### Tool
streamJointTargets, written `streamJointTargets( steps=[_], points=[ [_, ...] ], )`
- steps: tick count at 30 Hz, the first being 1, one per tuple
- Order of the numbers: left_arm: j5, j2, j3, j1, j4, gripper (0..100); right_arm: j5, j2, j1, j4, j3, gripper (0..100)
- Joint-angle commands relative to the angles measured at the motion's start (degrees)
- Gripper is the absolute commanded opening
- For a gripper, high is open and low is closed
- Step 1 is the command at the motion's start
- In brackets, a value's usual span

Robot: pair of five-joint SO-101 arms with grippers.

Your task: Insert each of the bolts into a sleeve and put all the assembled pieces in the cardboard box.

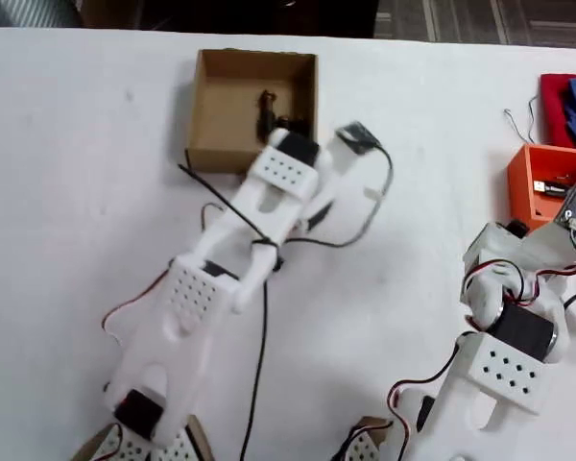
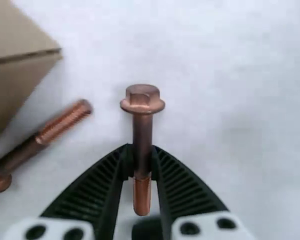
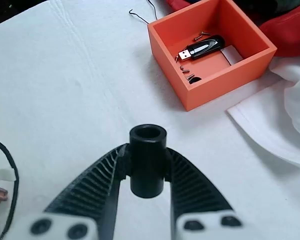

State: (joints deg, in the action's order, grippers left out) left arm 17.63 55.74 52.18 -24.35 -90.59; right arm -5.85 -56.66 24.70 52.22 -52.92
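Bolt clamped in left pincer, head out front, sleeve gripped in right pincer: bring threaded end squarely to bore.

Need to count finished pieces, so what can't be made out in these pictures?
- High view: dark pieces inside the brown cardboard box are too blurred to count or identify; the left arm covers the box's near corner.
- Left wrist view: the lying copper bolt has its head partly cut off by the edge.
- Right wrist view: the black cylindrical sleeve in the right gripper has a dark bore; contents unclear.
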Motion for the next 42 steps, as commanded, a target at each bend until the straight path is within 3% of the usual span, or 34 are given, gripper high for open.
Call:
streamJointTargets(
  steps=[1, 5, 11, 18, 35, 42],
  points=[
    [1.7, -1.0, 5.1, -2.1, -6.9, 3, -0.5, -1.5, 0.6, -1.4, 1.6, 1.9],
    [1.8, -0.4, 8.5, -2.7, -10.4, 3, -0.5, -1.5, 0.7, -1.4, 1.6, 1.9],
    [2.0, -0.4, 8.5, -1.1, -6.9, 4, -0.5, -1.5, 0.6, -1.4, 1.6, 1.9],
    [1.8, -0.4, 8.5, -0.5, -5.4, 23, -0.5, -1.3, 0.4, -1.4, 1.6, 1.9],
    [1.4, 6.2, 9.1, -1.0, 1.6, 20, -0.5, -1.2, 0.3, -1.3, 1.6, 1.9],
    [-5.7, 4.8, 9.0, -1.0, 3.7, 20, -0.5, -1.2, 0.3, -1.3, 1.5, 1.9]
  ],
)
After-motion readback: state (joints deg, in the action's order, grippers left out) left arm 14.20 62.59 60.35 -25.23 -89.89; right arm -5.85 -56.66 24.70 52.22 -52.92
